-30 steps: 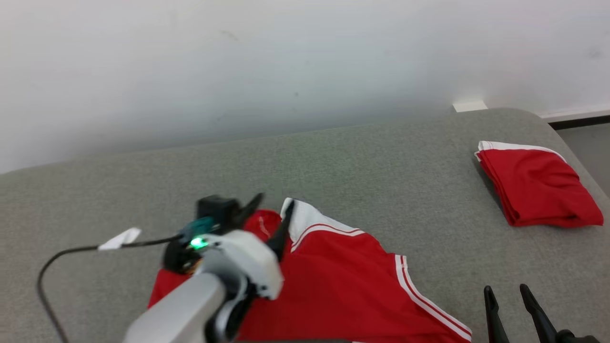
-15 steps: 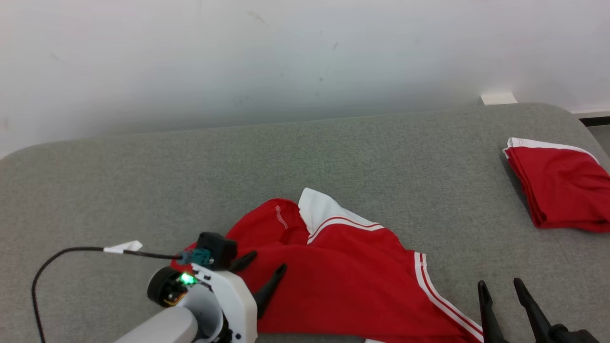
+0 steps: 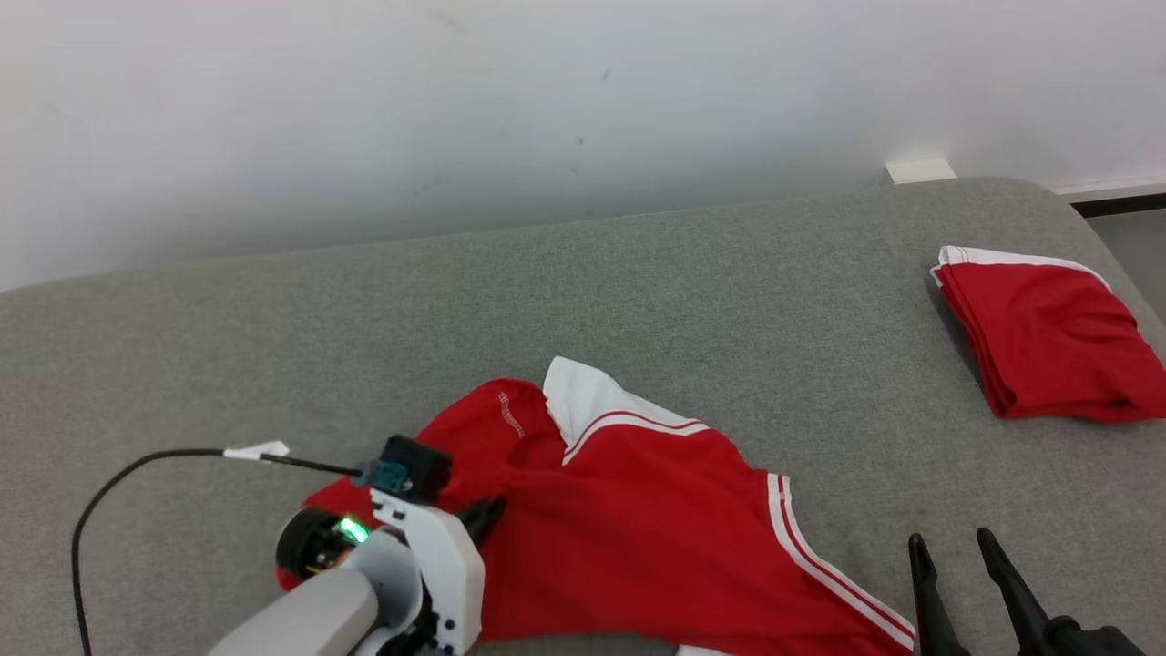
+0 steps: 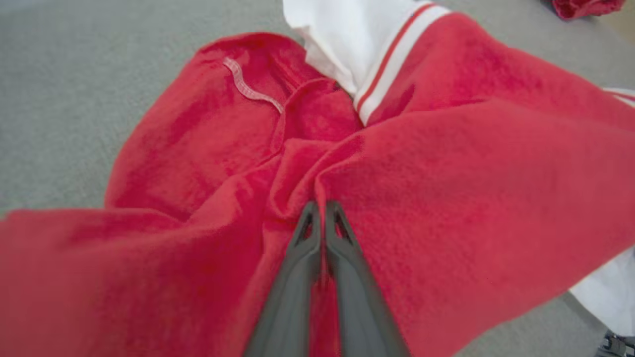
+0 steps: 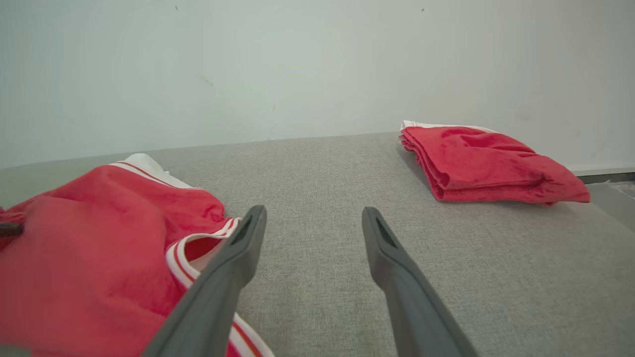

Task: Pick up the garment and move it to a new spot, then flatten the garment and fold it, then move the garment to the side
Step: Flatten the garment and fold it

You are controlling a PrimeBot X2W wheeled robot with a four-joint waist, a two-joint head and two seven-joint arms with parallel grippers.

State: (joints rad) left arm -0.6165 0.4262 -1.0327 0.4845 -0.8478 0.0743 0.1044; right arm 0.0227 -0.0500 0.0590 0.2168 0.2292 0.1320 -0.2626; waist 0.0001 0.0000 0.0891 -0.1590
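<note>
While pinching a mid-cloth ridge of the red garment (image 3: 638,528) w/ left gripper (image 4: 320,206), fingers pressed together: crumpled on grey padded surface (image 3: 638,301), front-centre. Soft, light, limp; prob. sags & bunches. Better hold: striped hem corners. Right gripper (image 3: 950,539) spread, empty.

The garment (image 3: 656,538) is made of red fabric, with a white panel (image 3: 583,405) and paired white stripes (image 3: 811,556) along one edge. It is laid unfolded and rumpled on the grey padded surface (image 3: 729,301), at the near edge and left of centre in the head view. The white panel is turned up at the far side. Beside it, a red flap marked with a short line of pale stitching (image 4: 250,91) is laid open. Creases are drawn toward one point in the garment's left part, where a ridge of red fabric is pinched between the closed fingers of the left gripper (image 4: 320,206). The striped edge is directed toward the near right.
</note>
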